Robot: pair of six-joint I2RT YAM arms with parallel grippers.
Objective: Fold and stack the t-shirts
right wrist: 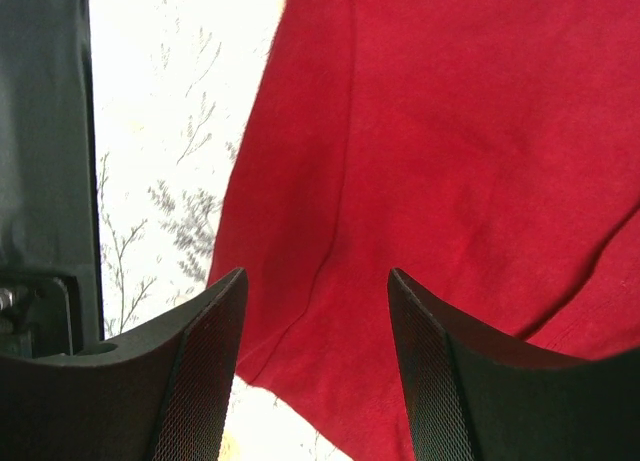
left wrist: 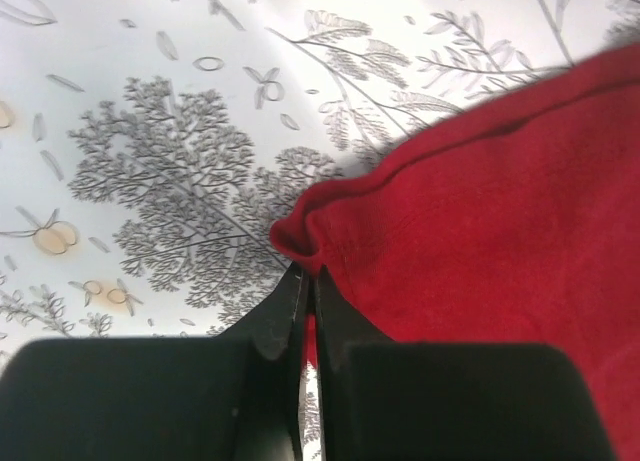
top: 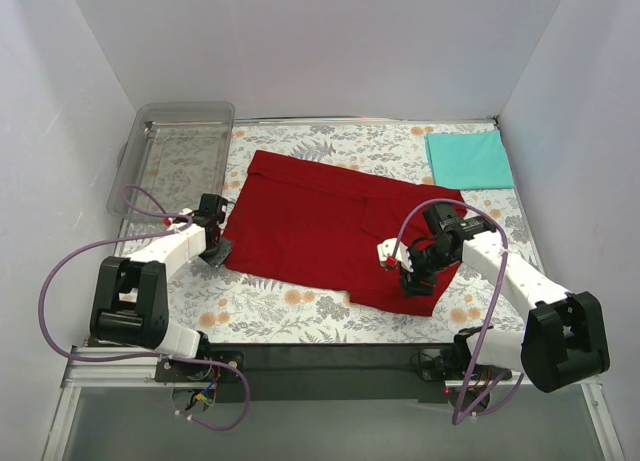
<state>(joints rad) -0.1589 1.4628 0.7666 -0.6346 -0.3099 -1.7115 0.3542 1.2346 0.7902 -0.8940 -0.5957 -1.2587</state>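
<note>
My left gripper (left wrist: 306, 286) is pinched on the red t-shirt (top: 320, 226) at its left edge; my right gripper (right wrist: 315, 316) hangs spread over its near right part; the teal t-shirt (top: 470, 159) lies folded at the far right corner of the table (top: 280, 306); the red one is left to fold and stack.

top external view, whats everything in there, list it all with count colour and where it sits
red t-shirt: one, deep red, spread out mid-table
teal t-shirt: one, light teal, folded, far right corner
clear bin: one, see-through plastic, far left corner
table cover: one, white with grey and orange floral print, under the shirts and the bin
left arm: one, white and black, near left; jaws shut on the red t-shirt's left edge
right arm: one, white and black, near right; jaws open over the red t-shirt's near right part
cables: two, purple, one looping off each arm
</note>
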